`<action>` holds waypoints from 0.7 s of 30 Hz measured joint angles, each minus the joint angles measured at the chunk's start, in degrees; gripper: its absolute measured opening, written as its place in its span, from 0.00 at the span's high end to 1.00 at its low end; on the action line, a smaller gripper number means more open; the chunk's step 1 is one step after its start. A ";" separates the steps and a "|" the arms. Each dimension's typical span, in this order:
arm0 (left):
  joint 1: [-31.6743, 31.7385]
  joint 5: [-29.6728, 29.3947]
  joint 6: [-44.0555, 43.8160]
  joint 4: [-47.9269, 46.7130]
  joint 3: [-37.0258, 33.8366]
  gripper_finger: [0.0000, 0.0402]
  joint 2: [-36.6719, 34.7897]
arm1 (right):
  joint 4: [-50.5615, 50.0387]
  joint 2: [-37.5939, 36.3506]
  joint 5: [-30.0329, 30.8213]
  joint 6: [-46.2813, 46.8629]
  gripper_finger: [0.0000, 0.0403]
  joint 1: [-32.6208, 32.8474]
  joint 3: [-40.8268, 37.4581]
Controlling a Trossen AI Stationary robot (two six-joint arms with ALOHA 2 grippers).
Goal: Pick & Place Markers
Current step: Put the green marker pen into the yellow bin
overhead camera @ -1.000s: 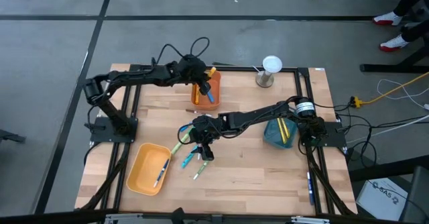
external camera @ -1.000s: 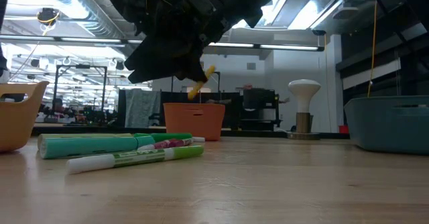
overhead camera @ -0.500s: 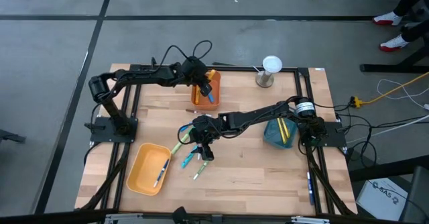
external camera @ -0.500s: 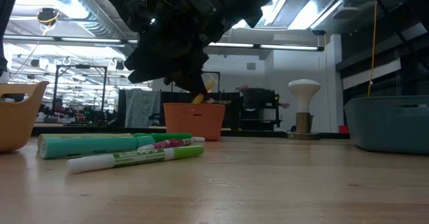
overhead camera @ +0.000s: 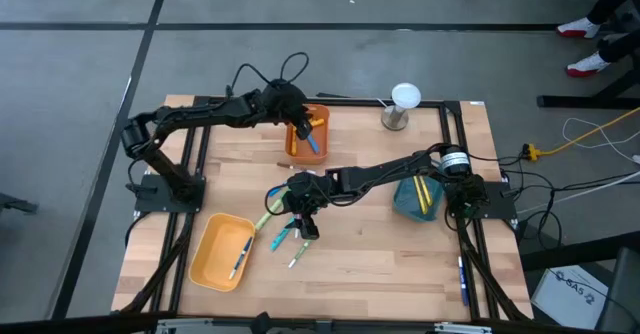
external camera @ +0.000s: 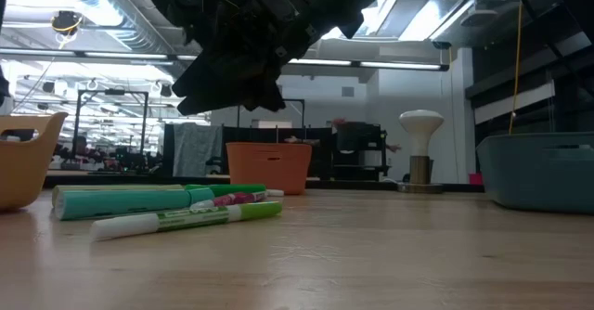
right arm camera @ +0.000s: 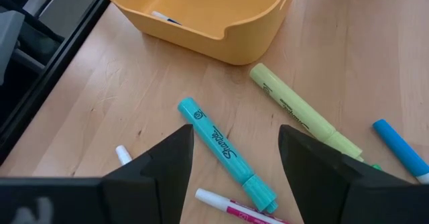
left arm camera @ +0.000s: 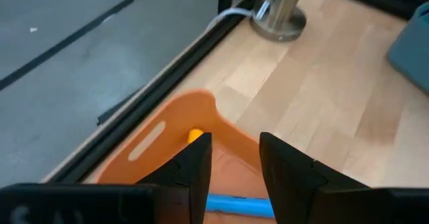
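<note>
Markers (right arm camera: 228, 153) under your spread right hand (right arm camera: 234, 158) lie flat on the bench (overhead camera: 380, 254), pointing various ways.

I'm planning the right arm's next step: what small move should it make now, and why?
Probably lower the right tool straight down over the teal marker and close. Its fingers stand open, and the marker lies loose on the table between them in the right wrist view, near the yellow bin. The left tool hangs over the orange bin, away from this spot.
</note>
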 joint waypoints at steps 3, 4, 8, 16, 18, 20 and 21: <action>0.00 0.09 1.19 -2.69 0.00 0.70 -3.01 | 0.02 0.00 0.00 0.00 0.46 -0.02 0.00; 0.00 0.09 1.46 -4.16 0.00 0.70 -4.05 | 0.00 0.00 0.00 0.00 0.46 -0.02 0.00; -0.79 0.04 1.46 -11.75 0.00 0.69 -8.08 | 0.01 0.00 0.00 0.00 0.46 -0.02 0.00; -5.41 0.07 1.47 -26.07 0.00 0.70 -15.40 | 0.02 0.00 0.00 0.00 0.46 -0.01 0.00; -6.92 0.07 1.46 -28.48 0.00 0.70 -16.46 | 0.02 0.00 0.00 0.00 0.46 -0.01 0.00; -8.43 0.07 1.46 -31.52 0.00 0.71 -17.05 | 0.02 0.00 0.00 -0.01 0.46 -0.02 0.00; -9.08 0.09 1.46 -33.16 0.00 0.71 -17.16 | 0.02 0.00 0.00 0.00 0.46 -0.02 0.00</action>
